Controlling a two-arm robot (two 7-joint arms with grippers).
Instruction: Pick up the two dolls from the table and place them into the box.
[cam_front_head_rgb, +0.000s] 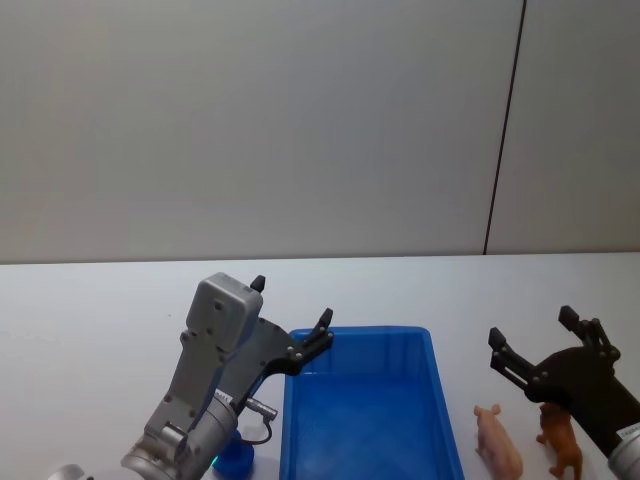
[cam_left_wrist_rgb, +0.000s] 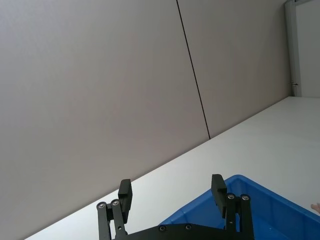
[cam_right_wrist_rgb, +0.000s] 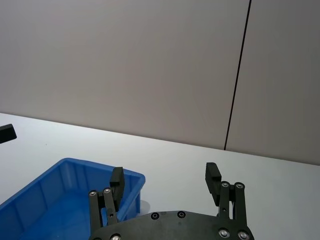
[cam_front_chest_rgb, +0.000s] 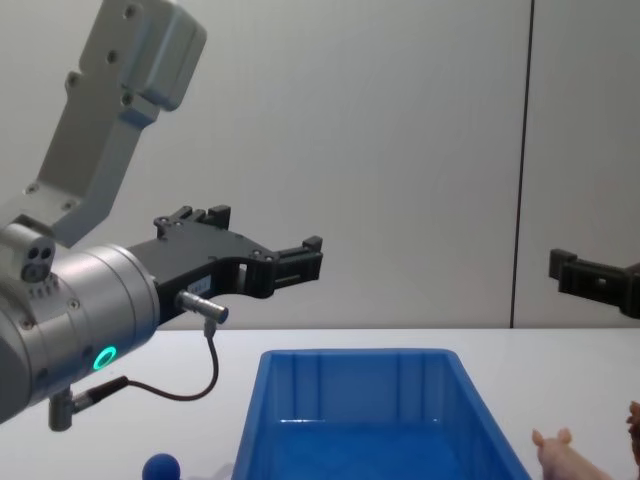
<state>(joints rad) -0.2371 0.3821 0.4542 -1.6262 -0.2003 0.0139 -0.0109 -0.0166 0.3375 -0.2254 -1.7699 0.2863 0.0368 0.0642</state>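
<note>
The box (cam_front_head_rgb: 360, 333) is a bright blue bin standing in the middle of the white table, and nothing shows inside it. A pale pink doll (cam_front_head_rgb: 498, 441) and a brown four-legged doll (cam_front_head_rgb: 562, 441) stand just right of it. A dark blue round-headed doll (cam_front_head_rgb: 237, 456) sits left of the box, partly hidden under my left arm. My left gripper (cam_front_head_rgb: 292, 302) hovers open and empty over the box's far left corner. My right gripper (cam_front_head_rgb: 531, 327) hangs open and empty above and behind the two right-hand dolls. From the chest, the box (cam_front_chest_rgb: 355, 362), pink doll (cam_front_chest_rgb: 560, 450) and blue doll (cam_front_chest_rgb: 160, 466) all sit low.
A grey wall with a dark vertical seam (cam_front_head_rgb: 505, 125) runs behind the table. Bare white tabletop (cam_front_head_rgb: 90, 310) stretches to the left and beyond the box.
</note>
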